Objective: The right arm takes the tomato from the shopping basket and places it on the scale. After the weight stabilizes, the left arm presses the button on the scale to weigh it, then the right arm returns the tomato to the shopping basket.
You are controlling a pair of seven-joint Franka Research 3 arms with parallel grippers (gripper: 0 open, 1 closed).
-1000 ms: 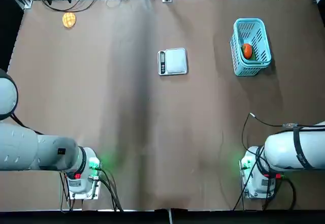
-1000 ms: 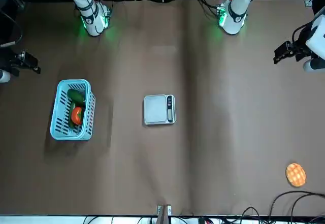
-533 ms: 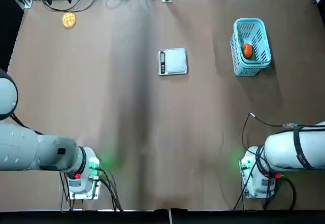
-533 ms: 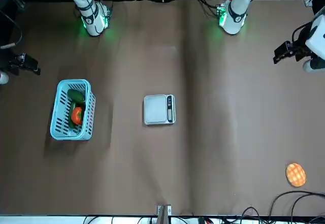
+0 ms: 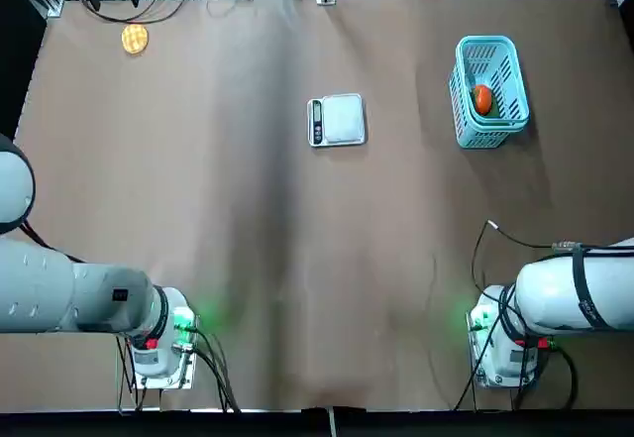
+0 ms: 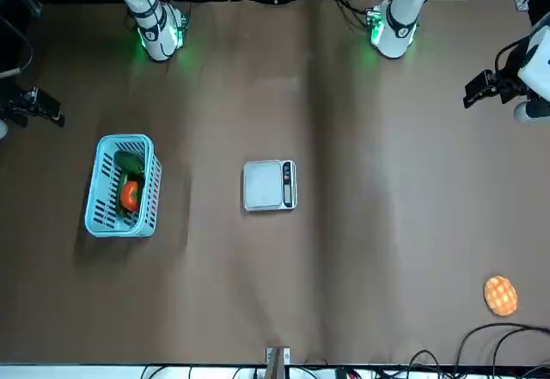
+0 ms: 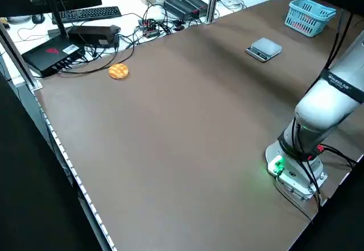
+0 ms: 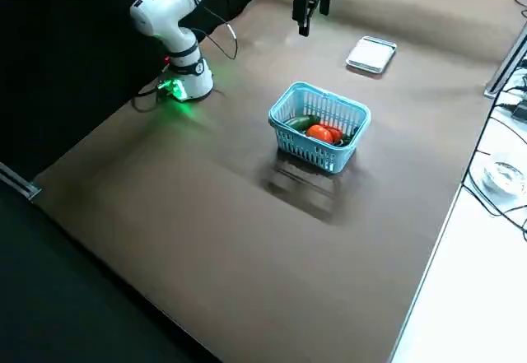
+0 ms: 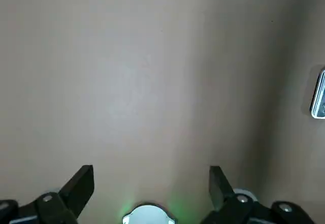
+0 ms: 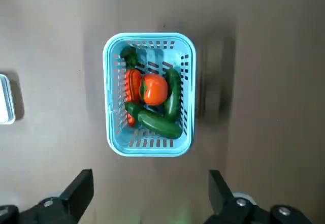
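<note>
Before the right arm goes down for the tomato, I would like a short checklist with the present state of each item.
1. Right gripper fingers open: ok.
2. Tomato visible in the shopping basket: ok.
3. Tomato on top, not covered by the green vegetables beside it: ok.
4. Scale platform bare: ok.
5. Left gripper away from the scale, fingers open: ok.
6. Scale display on and at zero: cannot tell.

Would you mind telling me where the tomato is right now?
The tomato sits inside the shopping basket among green vegetables, at the table's far right in the top view, right of the scale.
</note>
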